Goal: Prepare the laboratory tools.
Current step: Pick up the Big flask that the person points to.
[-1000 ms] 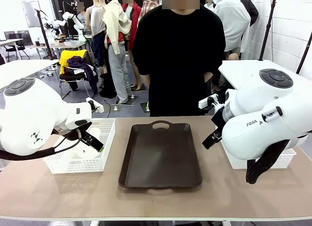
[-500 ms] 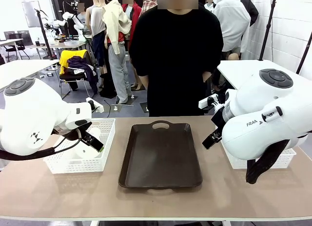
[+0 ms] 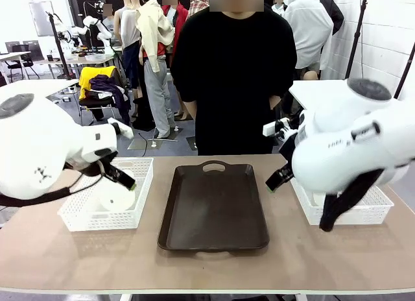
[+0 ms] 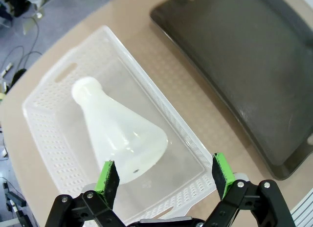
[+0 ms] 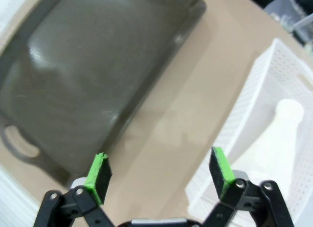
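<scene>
One translucent white conical flask [image 4: 120, 134] lies on its side in the left white mesh basket [image 4: 46, 153], neck pointing away from my left gripper [image 4: 165, 173]. That gripper hangs open above the basket's near end, holding nothing. From the front, the flask's round base [image 3: 117, 198] shows just below the left gripper [image 3: 123, 178]. A second flask [image 5: 279, 139] lies in the right mesh basket [image 5: 264, 85]. My right gripper [image 5: 159, 170] is open and empty over the bare table between that basket and the tray; the front view shows the right gripper [image 3: 275, 179] at the tray's right edge.
A dark brown rectangular tray [image 3: 214, 207] with nothing on it lies at the table's middle between the left basket [image 3: 97, 222] and the right basket [image 3: 369, 213]. A person in black [image 3: 237, 74] stands at the far side, hands down behind the table's edge.
Both arms have risen and turned. The left gripper lifted slightly over its basket. The right arm swung up and inward, uncovering more of the right basket. Both grippers stayed open.
</scene>
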{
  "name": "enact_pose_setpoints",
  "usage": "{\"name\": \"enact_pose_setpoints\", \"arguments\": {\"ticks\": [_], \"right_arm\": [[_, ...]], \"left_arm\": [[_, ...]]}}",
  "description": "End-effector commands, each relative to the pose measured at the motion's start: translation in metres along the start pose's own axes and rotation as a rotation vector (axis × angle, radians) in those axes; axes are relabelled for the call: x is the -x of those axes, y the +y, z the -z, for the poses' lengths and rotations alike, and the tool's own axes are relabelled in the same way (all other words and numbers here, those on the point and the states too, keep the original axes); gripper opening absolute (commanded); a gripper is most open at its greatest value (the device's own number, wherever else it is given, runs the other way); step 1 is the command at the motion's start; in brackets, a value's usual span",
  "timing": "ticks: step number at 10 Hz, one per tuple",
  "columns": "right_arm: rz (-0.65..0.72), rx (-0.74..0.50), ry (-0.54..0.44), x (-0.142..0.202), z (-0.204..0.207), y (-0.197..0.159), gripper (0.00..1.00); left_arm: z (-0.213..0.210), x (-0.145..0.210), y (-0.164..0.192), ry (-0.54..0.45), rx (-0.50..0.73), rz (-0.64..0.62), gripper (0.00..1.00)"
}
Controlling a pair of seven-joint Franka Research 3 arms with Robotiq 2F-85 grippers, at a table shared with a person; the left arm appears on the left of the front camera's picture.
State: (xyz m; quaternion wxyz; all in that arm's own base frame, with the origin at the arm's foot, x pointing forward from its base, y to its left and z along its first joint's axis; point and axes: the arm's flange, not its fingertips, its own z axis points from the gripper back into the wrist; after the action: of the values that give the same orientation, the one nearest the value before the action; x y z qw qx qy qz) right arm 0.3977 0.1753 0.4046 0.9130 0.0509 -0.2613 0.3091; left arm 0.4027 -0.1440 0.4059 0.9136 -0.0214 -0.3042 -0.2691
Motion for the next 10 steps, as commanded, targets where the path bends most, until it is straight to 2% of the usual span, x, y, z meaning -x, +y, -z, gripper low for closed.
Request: {"name": "enact_pose_setpoints", "arguments": {"ticks": [1, 3, 6, 7, 10], "right_arm": [[0.064, -0.172, 0.01, -0.017, -0.045, -0.025, 1.0], [0.212, -0.351, 0.011, -0.029, -0.089, -0.056, 1.0], [0.416, -0.626, -0.026, -0.025, -0.125, -0.119, 1.0], [0.475, -0.722, -0.043, -0.018, -0.125, -0.136, 1.0], [0.668, -1.039, -0.111, 0.009, -0.091, -0.177, 1.0]], "left_arm": [[-0.042, 0.005, 0.015, -0.076, 0.06, -0.096, 1.0], [-0.072, 0.01, 0.031, -0.168, 0.297, -0.177, 1.0], [-0.095, 0.017, 0.062, -0.272, 0.51, -0.263, 1.0], [-0.095, 0.021, 0.072, -0.269, 0.587, -0.31, 1.0], [-0.077, 0.026, 0.095, -0.281, 0.89, -0.406, 1.0]]}}
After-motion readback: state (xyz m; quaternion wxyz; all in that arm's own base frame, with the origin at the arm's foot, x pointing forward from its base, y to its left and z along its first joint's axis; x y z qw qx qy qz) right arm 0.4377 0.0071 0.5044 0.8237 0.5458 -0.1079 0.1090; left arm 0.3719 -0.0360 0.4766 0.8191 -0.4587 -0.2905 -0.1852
